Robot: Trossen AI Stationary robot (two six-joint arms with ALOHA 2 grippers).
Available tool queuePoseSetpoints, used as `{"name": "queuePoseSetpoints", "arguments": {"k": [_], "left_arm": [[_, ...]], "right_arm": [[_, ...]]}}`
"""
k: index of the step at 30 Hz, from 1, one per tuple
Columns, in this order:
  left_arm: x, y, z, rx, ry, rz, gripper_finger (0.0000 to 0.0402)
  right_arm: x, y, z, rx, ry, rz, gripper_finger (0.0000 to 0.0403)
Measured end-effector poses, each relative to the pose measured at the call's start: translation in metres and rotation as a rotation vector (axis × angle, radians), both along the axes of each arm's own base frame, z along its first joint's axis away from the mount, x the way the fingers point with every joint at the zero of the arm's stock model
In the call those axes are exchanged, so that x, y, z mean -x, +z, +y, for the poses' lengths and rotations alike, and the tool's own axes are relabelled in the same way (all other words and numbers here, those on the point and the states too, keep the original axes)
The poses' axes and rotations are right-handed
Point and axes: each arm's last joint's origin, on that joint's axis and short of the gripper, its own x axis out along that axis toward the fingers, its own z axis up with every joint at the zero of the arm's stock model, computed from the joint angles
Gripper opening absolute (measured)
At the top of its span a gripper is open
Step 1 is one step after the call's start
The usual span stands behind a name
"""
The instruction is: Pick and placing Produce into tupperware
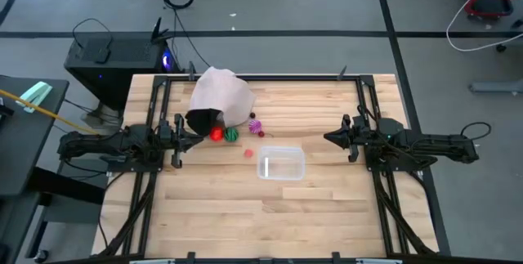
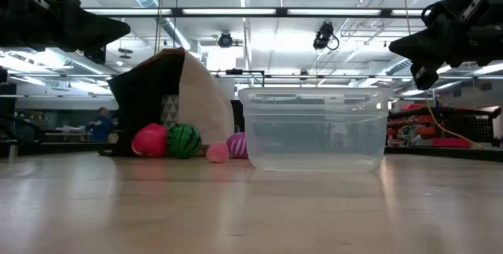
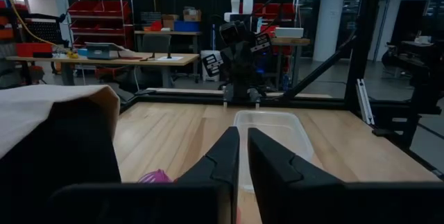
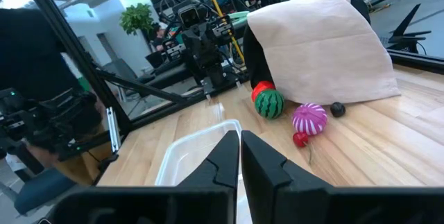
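Observation:
The clear tupperware stands empty on the wooden table, near its middle; it also shows in the low view. The produce lies on the table by the mouth of a pale bag: a red ball, a green melon, a striped magenta ball, a small dark one, a small red one and a pinkish one nearest the tub. My left gripper is shut and hovers just left of the red ball. My right gripper is shut and hovers right of the tub.
The pale bag lies on its side at the table's far left-middle, its dark opening facing the near edge. Black frame rails run along both sides of the table. Bare wood lies toward the near edge.

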Motion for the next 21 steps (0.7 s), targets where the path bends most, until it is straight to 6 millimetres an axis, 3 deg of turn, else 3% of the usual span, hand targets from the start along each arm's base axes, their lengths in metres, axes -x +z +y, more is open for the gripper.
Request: {"name": "queuePoseSetpoints", "arguments": {"k": [21], "left_arm": [[0.0, -0.0001, 0.0, 0.0, 0.0, 0.0, 0.0035]], "right_arm": [[0.0, -0.0001, 0.0, 0.0, 0.0, 0.0, 0.0023]]}}
